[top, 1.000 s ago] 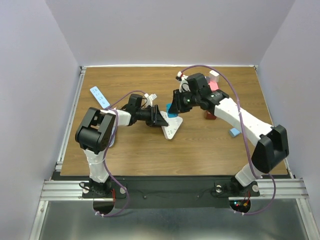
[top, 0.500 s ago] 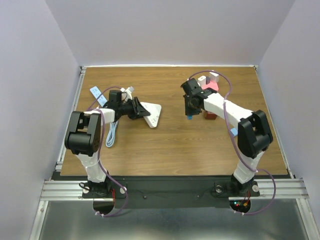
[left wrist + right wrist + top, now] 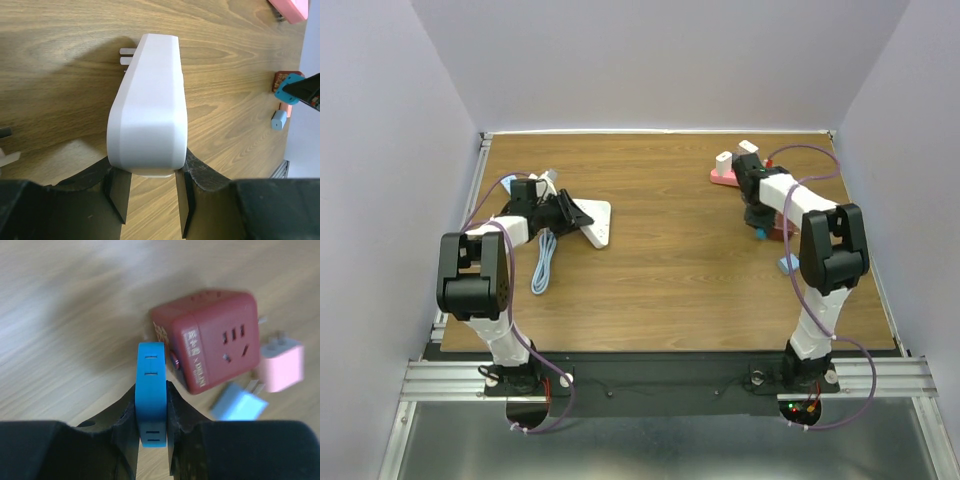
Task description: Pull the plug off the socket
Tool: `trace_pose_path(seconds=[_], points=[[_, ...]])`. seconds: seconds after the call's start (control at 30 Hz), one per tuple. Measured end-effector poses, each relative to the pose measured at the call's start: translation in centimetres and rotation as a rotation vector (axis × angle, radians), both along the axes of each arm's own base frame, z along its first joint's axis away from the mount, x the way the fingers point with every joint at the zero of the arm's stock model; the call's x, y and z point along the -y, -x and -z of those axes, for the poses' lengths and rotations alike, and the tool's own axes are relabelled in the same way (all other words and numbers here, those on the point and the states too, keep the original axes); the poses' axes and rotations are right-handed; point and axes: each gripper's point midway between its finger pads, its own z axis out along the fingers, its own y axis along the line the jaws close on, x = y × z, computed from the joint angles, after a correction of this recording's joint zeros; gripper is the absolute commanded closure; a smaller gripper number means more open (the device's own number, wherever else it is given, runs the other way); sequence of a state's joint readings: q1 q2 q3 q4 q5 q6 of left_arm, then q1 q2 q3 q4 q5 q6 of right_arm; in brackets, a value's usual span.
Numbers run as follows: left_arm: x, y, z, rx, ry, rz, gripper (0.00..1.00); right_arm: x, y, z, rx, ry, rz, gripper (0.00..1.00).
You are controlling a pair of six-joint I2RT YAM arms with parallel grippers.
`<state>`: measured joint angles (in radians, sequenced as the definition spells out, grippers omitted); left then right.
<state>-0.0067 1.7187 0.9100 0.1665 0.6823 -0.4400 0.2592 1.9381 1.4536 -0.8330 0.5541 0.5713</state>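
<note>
The left gripper [image 3: 150,192] is clamped on the white wedge-shaped plastic socket block [image 3: 150,115], beside a pale bundled cable [image 3: 544,262]. Well apart, the right gripper [image 3: 151,427] pinches the flat blue plug [image 3: 151,385] (free of the socket); just beyond sit a red cube adapter [image 3: 215,350], a pink charger [image 3: 282,367] and a light-blue charger [image 3: 237,407].

Leftward white socket [image 3: 597,222], rightward blue plug [image 3: 760,234]

Socket [image 3: 594,222] left, plug [image 3: 760,234] far right
</note>
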Motion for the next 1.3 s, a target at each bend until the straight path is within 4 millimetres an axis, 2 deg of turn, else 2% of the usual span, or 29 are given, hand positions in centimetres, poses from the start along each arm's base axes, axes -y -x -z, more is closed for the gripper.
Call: trace_pose_path(seconds=[0.1,0.17,0.2,0.3,0.33,0.37,0.4,0.43,0.5,0.53,0.6,0.63,0.67,0.83,0.93,1.03,1.1,1.17,1.23,1.3], points=[[-1.1,-0.2,0.0,-0.002,0.001,-0.019,1.00,4.6,1.7,1.1,-0.042,0.052,0.122,1.00],[-2.1,-0.4,0.1,-0.002,0.000,-0.040,1.00,6.2,2.0,1.1,-0.048,0.065,0.164,0.99],[-3.2,-0.7,0.0,-0.001,0.000,-0.069,1.00,6.8,2.2,1.1,-0.053,0.068,0.180,0.91],[-5.4,-1.2,0.0,0.000,0.000,-0.128,1.00,6.8,2.3,1.1,-0.057,0.058,0.177,0.73],[-6.0,-1.4,0.0,0.000,0.001,-0.143,1.00,6.6,2.3,1.1,-0.060,0.045,0.164,0.58],[-6.7,-1.7,0.0,-0.001,0.002,-0.161,1.00,6.3,2.3,1.1,-0.063,0.026,0.153,0.49],[-7.0,-2.0,-0.1,0.000,0.003,-0.171,0.97,5.8,2.3,1.1,-0.060,-0.003,0.140,0.41],[-7.4,-2.2,-0.1,0.001,0.004,-0.179,0.87,5.2,2.5,0.9,-0.061,-0.036,0.119,0.29],[-8.1,-2.9,-0.2,0.002,0.000,-0.204,0.63,4.4,2.7,0.3,-0.058,-0.087,0.086,0.20],[-8.4,-3.4,-0.2,0.002,-0.004,-0.216,0.48,3.8,2.5,-0.2,-0.043,-0.121,0.067,0.15],[-8.7,-3.9,-0.3,0.003,-0.009,-0.234,0.33,3.2,2.3,-1.2,-0.021,-0.157,0.043,0.12],[-9.0,-4.3,-0.3,0.003,-0.017,-0.249,0.32,2.9,2.1,-1.7,-0.008,-0.170,0.032,0.09],[-9.3,-4.4,-0.3,0.003,-0.026,-0.262,0.23,2.6,1.8,-2.3,0.006,-0.188,0.020,0.08],[-10.0,-4.8,-0.2,-0.006,-0.042,-0.307,0.21,1.5,-0.4,-4.8,0.088,-0.243,-0.005,0.07],[-10.1,-4.7,-0.7,-0.005,-0.033,-0.316,0.21,0.6,-3.1,-7.3,0.193,-0.297,0.010,0.07],[-9.7,-4.5,-2.1,0.017,-0.017,-0.308,0.21,-0.3,-5.7,-8.6,0.287,-0.363,0.035,0.07],[-9.3,-4.0,-3.8,0.050,0.000,-0.295,0.21,-0.9,-7.5,-8.7,0.339,-0.416,0.054,0.07],[-8.9,-3.5,-5.3,0.084,0.016,-0.280,0.21,-1.2,-8.8,-8.0,0.368,-0.480,0.087,0.08],[-8.5,-2.9,-6.9,0.119,0.030,-0.263,0.21,-1.4,-10.0,-6.6,0.387,-0.565,0.126,0.09],[-8.0,-2.2,-7.8,0.142,0.043,-0.247,0.21,-1.1,-10.2,-4.9,0.385,-0.626,0.171,0.10]])
